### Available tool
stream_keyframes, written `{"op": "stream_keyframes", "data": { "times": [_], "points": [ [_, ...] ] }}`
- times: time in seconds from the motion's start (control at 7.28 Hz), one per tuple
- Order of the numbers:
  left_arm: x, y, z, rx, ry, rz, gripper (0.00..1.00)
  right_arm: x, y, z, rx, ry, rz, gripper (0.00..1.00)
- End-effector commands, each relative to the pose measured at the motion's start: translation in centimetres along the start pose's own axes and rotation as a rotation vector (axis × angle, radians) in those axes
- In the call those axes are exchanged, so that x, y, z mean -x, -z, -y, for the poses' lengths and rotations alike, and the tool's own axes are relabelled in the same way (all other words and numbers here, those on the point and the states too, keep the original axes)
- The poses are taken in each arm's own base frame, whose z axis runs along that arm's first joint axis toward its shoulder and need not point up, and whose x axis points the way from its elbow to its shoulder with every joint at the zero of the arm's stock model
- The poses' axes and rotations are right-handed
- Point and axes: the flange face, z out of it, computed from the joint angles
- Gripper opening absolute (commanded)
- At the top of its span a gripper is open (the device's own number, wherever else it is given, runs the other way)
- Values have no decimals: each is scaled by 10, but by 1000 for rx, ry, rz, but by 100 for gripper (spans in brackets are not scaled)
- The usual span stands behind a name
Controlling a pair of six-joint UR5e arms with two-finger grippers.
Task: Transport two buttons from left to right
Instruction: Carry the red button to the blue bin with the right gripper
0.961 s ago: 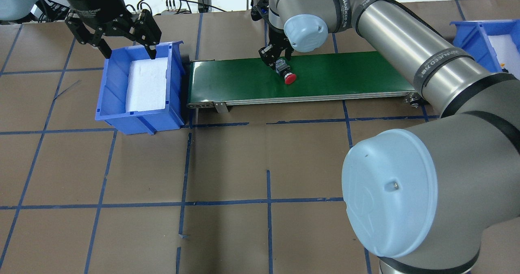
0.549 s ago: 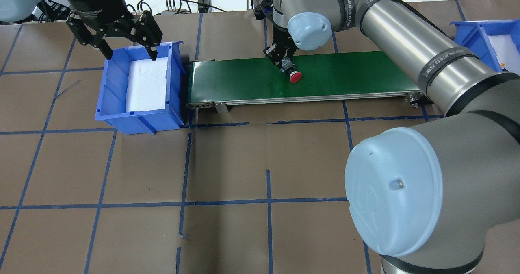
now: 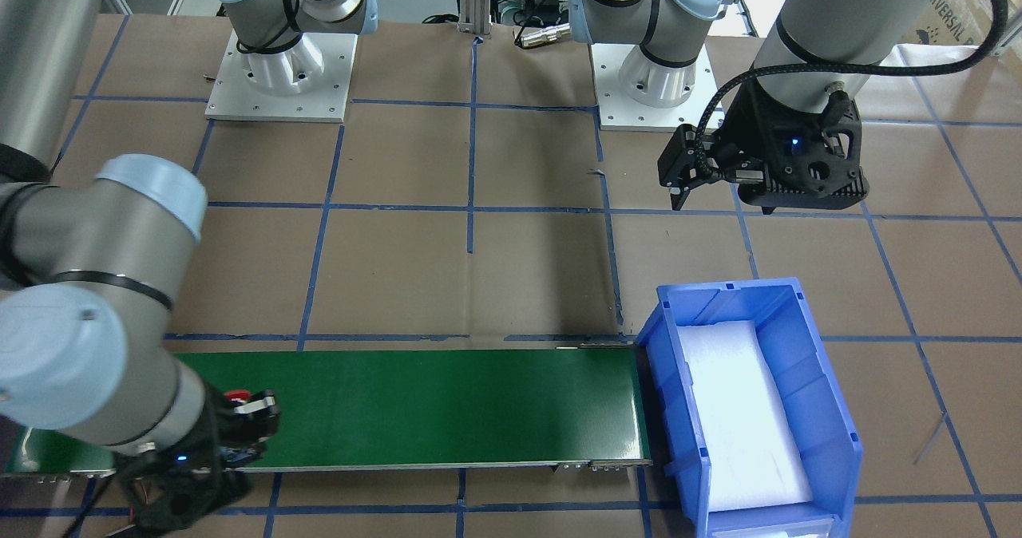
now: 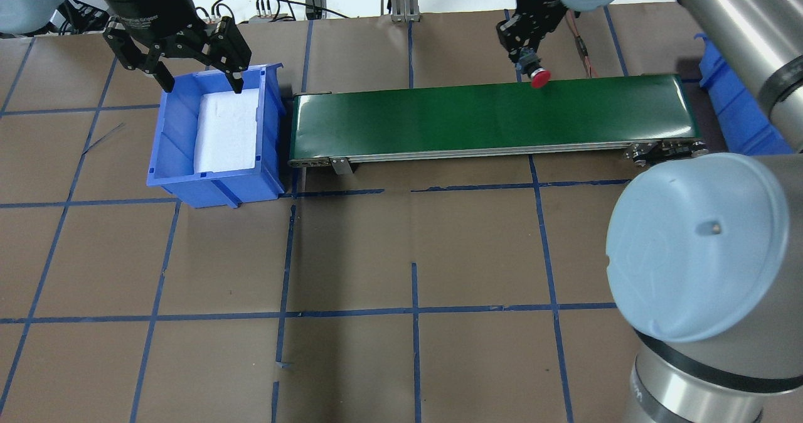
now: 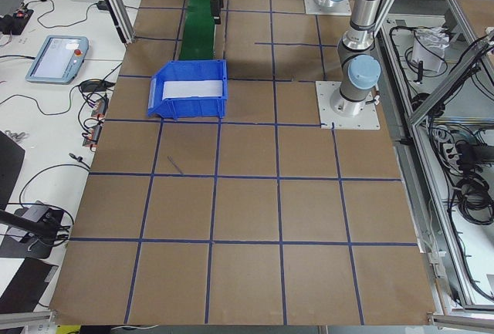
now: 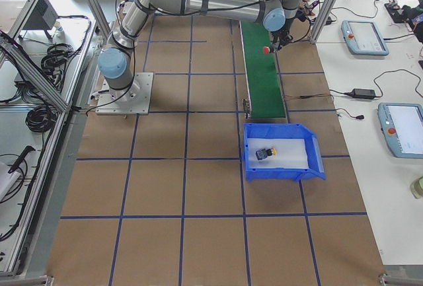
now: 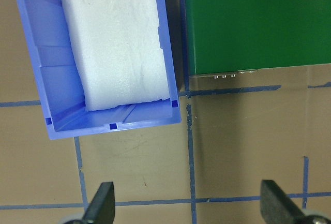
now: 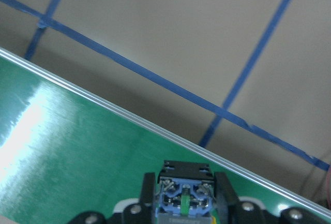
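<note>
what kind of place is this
Probably a robotics lab or test cell, not a working factory: a left arm and a right arm bolted to a paper-covered table gridded with blue tape, a short green conveyor belt beside a blue bin, and control tablets on a side bench.

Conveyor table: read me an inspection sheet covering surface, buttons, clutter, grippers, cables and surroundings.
Surface: brown paper table with a blue tape grid; green conveyor runs between left bin and right bin.
Job's things: red button is held over the conveyor's far edge; yellow button lies on the right bin's white foam; the left bin holds only foam.
Clutter: thin dark strip on the paper beside the left bin.
Grippers: right gripper shut on the red button; left gripper open and empty, fingers wide apart.
Cables: bundle behind the table; braided cable at the left wrist.
Surroundings: side bench with control tablets.
</note>
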Motion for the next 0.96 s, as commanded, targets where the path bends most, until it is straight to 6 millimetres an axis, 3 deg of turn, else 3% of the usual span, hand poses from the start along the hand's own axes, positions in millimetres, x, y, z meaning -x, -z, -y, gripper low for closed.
{"op": "stream_keyframes", "data": {
  "times": [0.0, 0.27, 0.41, 0.82],
  "points": [
    [0, 0, 0, 0, 0, 0, 100, -121, 24, -62, 28, -51, -16, 8],
    [0, 0, 0, 0, 0, 0, 100, -218, 28, -123, 49, -22, -34, 8],
    [0, 0, 0, 0, 0, 1, 100, -257, 26, -152, 59, -13, -36, 8],
    [1, 1, 1, -3, 2, 0, 100, -344, 34, -209, 43, -53, -62, 8]
  ]
}}
